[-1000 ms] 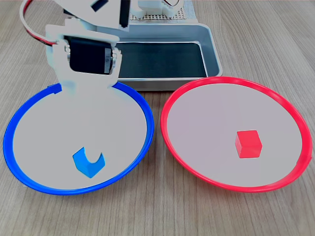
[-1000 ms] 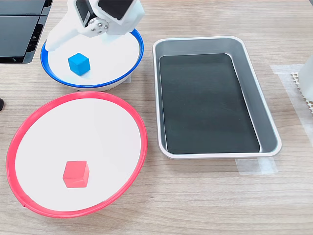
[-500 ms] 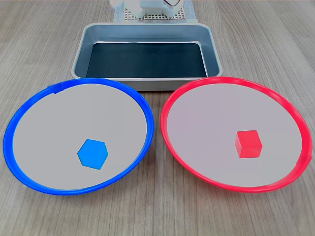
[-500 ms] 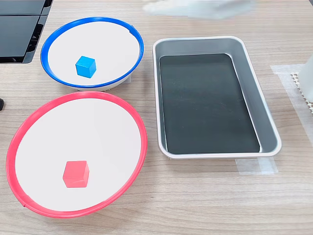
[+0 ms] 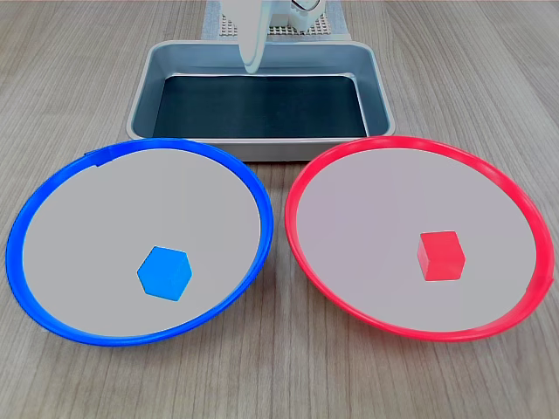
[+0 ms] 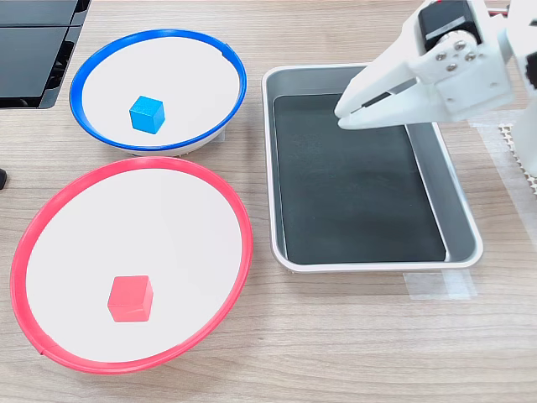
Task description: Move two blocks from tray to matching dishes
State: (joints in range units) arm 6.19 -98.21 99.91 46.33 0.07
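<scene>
Pincer [image 6: 344, 116] over tray [image 6: 460, 210] (nearly closed)

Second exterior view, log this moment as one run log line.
blue block: in blue-rimmed dish | red block: in red-rimmed dish | tray: no blocks | gripper: over tray, holding nothing

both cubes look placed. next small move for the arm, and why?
Probably just retract to rest. The blue block lies in the blue-rimmed dish, the red block in the red-rimmed dish, and the tray holds nothing. The gripper hangs over the tray, holding nothing.
</scene>
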